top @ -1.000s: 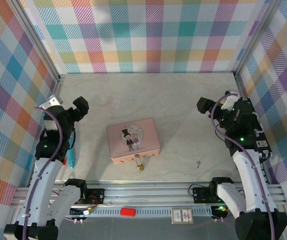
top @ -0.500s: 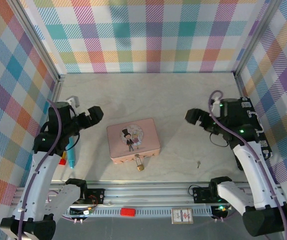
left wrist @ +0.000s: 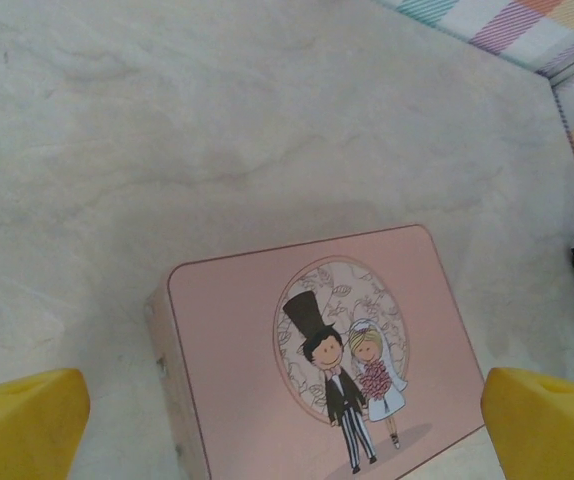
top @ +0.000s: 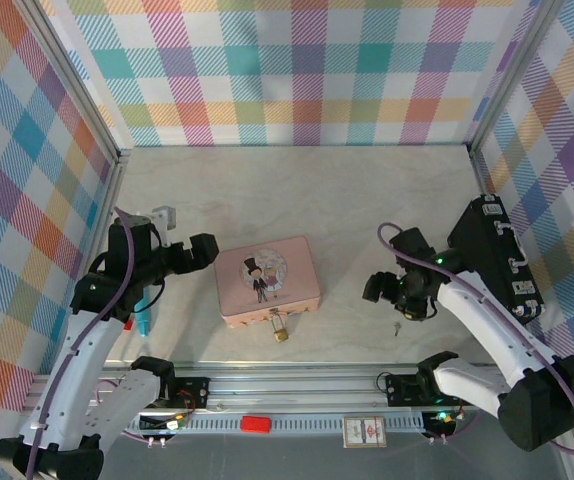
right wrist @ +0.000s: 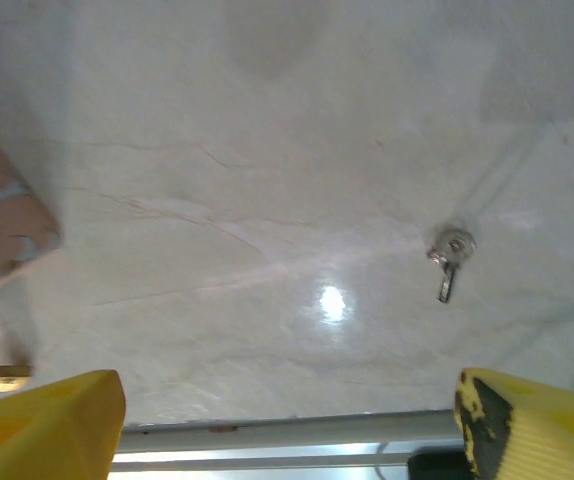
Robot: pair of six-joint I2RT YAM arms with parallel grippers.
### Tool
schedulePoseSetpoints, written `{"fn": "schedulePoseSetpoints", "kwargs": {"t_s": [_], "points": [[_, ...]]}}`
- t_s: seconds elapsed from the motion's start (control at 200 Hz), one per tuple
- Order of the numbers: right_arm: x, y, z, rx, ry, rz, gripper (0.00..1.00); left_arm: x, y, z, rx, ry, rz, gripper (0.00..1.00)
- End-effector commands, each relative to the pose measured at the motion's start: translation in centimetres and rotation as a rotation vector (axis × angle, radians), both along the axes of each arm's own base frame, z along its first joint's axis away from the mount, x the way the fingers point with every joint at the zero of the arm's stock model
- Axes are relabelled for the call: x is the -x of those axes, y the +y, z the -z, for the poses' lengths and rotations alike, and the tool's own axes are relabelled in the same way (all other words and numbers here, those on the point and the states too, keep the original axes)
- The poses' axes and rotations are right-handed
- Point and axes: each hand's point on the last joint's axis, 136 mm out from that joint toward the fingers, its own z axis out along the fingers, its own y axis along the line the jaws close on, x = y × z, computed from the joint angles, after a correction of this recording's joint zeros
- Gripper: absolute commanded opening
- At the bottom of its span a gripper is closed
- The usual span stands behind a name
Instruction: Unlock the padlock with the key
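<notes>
The tiny brass padlock (top: 280, 331) hangs at the front clasp of the pink tin (top: 267, 281), near the table's front edge. The small grey key (top: 397, 327) lies flat on the table to the right of the tin. My right gripper (top: 380, 289) hovers just behind and left of the key, open, with its yellow fingertips (right wrist: 532, 425) wide apart; the key (right wrist: 448, 262) lies ahead of them, towards the right finger. My left gripper (top: 203, 252) is open beside the tin's left end, and the tin's lid (left wrist: 317, 350) lies well below and ahead of its fingertips (left wrist: 27, 420).
A teal pen (top: 143, 316) and a small red thing (top: 125, 322) lie at the left wall, under my left arm. An aluminium rail (top: 297, 380) runs along the front edge, close to the key. Plaid walls close in the left, right and back.
Both arms have swung inward and lowered. The left gripper moved right towards the tin; the right gripper moved left and forward to just behind the key. Tin, padlock and key have not moved.
</notes>
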Motion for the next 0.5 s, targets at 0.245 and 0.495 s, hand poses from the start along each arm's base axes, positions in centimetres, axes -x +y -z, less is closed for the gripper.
{"fn": "schedulePoseSetpoints", "kwargs": {"t_s": [0.245,0.495], "points": [[1.4,-2.2,4.4,0.134,0.116,0.222,0.63,0.6,0.2,0.6,-0.035,0.010,0.005,1.00],[1.1,-2.5,6.6,0.158,0.153,0.391,0.51,0.9,0.5,0.3,-0.051,-0.006,-0.001,1.00]]}}
